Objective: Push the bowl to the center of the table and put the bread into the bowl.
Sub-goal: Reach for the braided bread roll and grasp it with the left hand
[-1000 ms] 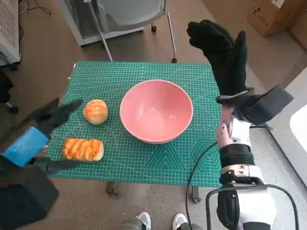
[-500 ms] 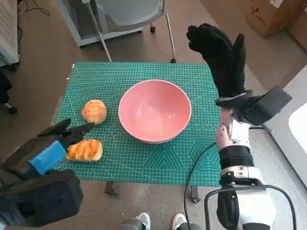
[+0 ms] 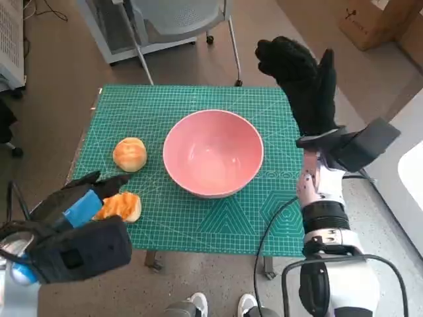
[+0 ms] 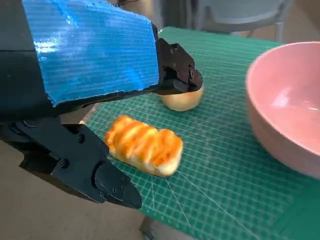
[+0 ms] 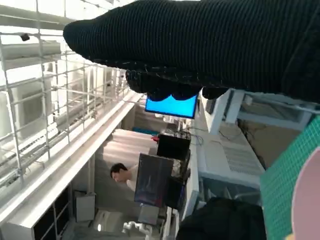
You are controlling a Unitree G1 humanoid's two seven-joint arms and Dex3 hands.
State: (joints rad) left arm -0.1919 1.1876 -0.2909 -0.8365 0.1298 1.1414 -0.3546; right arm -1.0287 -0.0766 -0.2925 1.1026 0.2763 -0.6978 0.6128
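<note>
Overhead, the head view lays out the whole scene: a pink bowl (image 3: 213, 152) sits near the middle of the green gridded cutting mat (image 3: 198, 99) that covers the small table, a round bun (image 3: 130, 154) lies apart from it toward the robot's left, and a striped, oblong bread loaf (image 3: 121, 205) rests near the mat's front left corner. The left hand (image 3: 79, 201), black with blue tape on its back, partly hides that loaf from above.

Only the left wrist view shows the gap: the black fingers (image 4: 100, 175) are spread on either side of the loaf (image 4: 144, 145) without touching it, so the hand is released and holds nothing. That view also shows the loaf's glossy golden crust with paler furrows, the bun (image 4: 183, 99) smooth and pale behind a fingertip, and the bowl's (image 4: 285, 110) smooth, shiny wall.

The right hand (image 3: 301, 82), in a black knitted glove, is raised flat beside the bowl's far right side, fingers extended, gripping nothing. The right wrist view shows the ribbed knit (image 5: 210, 40) and, beyond it, a person (image 5: 122, 175) by dark monitors (image 5: 152, 182).
</note>
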